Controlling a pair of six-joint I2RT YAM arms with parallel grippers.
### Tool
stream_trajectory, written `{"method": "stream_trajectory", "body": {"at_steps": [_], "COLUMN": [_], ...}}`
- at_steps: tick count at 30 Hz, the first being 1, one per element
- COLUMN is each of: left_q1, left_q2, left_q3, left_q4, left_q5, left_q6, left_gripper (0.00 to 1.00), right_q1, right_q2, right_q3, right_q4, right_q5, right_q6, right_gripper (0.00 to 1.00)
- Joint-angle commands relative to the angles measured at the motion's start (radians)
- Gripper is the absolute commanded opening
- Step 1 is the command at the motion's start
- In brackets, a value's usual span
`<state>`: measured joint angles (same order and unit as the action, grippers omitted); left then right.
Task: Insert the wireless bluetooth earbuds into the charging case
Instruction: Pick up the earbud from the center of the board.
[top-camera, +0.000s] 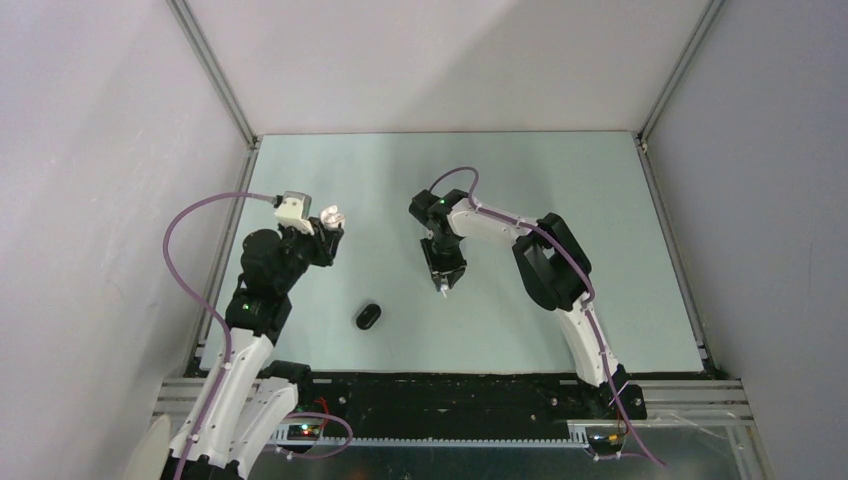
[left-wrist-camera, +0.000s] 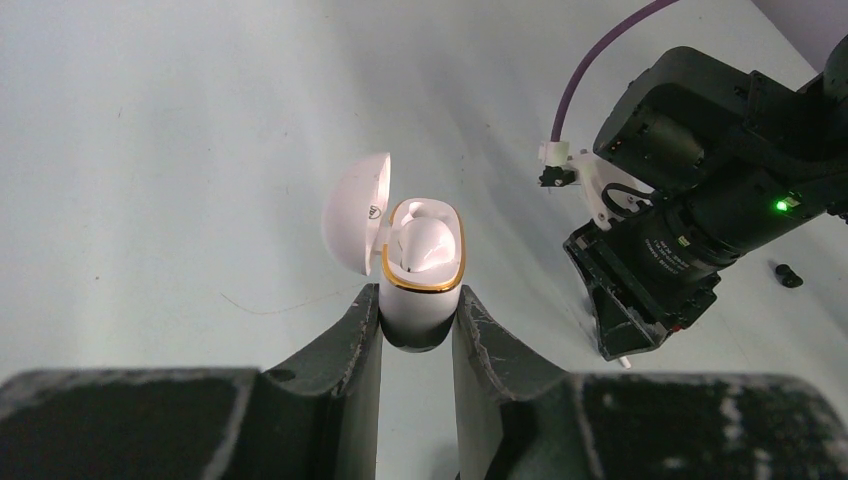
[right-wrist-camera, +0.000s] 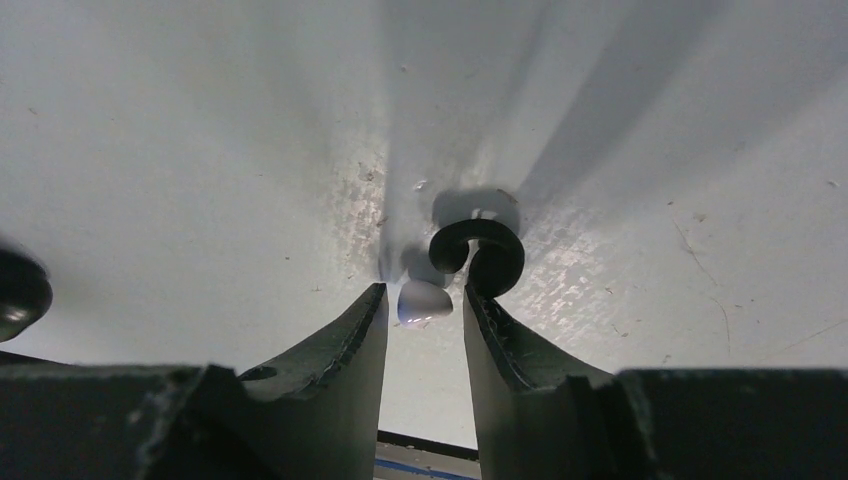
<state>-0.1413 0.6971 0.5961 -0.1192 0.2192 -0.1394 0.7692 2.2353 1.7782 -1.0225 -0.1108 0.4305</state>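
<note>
My left gripper (left-wrist-camera: 420, 300) is shut on the white charging case (left-wrist-camera: 420, 305), held off the table with its lid (left-wrist-camera: 355, 210) swung open. One white earbud (left-wrist-camera: 425, 245) sits inside the gold rim. In the top view this gripper (top-camera: 330, 218) is at the left of the table. My right gripper (right-wrist-camera: 425, 292) points down at the table, open. A second white earbud (right-wrist-camera: 425, 300) lies between its fingertips with a small gap on each side. A small curled black piece lies just past the right fingertip (right-wrist-camera: 480, 305). From above, the right gripper (top-camera: 443, 285) is near mid-table.
A shut black case (top-camera: 368, 316) lies on the table between the arms, and shows at the left edge of the right wrist view (right-wrist-camera: 18, 290). A small dark object (left-wrist-camera: 788, 273) lies beyond the right arm (left-wrist-camera: 700, 200). Grey walls and metal rails (top-camera: 215, 90) bound the table.
</note>
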Motion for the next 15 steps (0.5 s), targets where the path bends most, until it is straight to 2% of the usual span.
{"method": "stream_trajectory", "body": {"at_steps": [1, 5, 9, 11, 12, 14, 15], "left_q1": [0.009, 0.009, 0.009, 0.009, 0.009, 0.009, 0.009], "left_q2": [-0.018, -0.016, -0.012, -0.008, -0.007, 0.001, 0.004], "left_q3": [0.026, 0.023, 0.021, 0.021, 0.021, 0.019, 0.014], "left_q4": [0.02, 0.02, 0.021, 0.023, 0.026, 0.048, 0.061], "left_q5": [-0.01, -0.013, -0.012, -0.005, 0.001, 0.072, 0.096], "left_q6": [0.013, 0.015, 0.015, 0.018, 0.025, 0.041, 0.045], "left_gripper": [0.0, 0.0, 0.0, 0.0, 0.0, 0.0, 0.0], "right_q1": [0.001, 0.0, -0.003, -0.004, -0.006, -0.014, -0.019], "right_q2": [0.01, 0.011, 0.018, 0.016, 0.007, -0.026, -0.062], "right_q3": [0.021, 0.012, 0.023, 0.029, 0.031, 0.045, 0.054], "right_q4": [0.006, 0.009, 0.015, 0.022, 0.027, 0.044, 0.049], "right_q5": [0.028, 0.021, 0.019, 0.016, 0.008, -0.017, -0.028], "right_q6": [0.014, 0.012, 0.005, -0.008, -0.018, -0.055, -0.09], "right_gripper": [0.38, 0.36, 0.29, 0.2, 0.1, 0.0, 0.0]}}
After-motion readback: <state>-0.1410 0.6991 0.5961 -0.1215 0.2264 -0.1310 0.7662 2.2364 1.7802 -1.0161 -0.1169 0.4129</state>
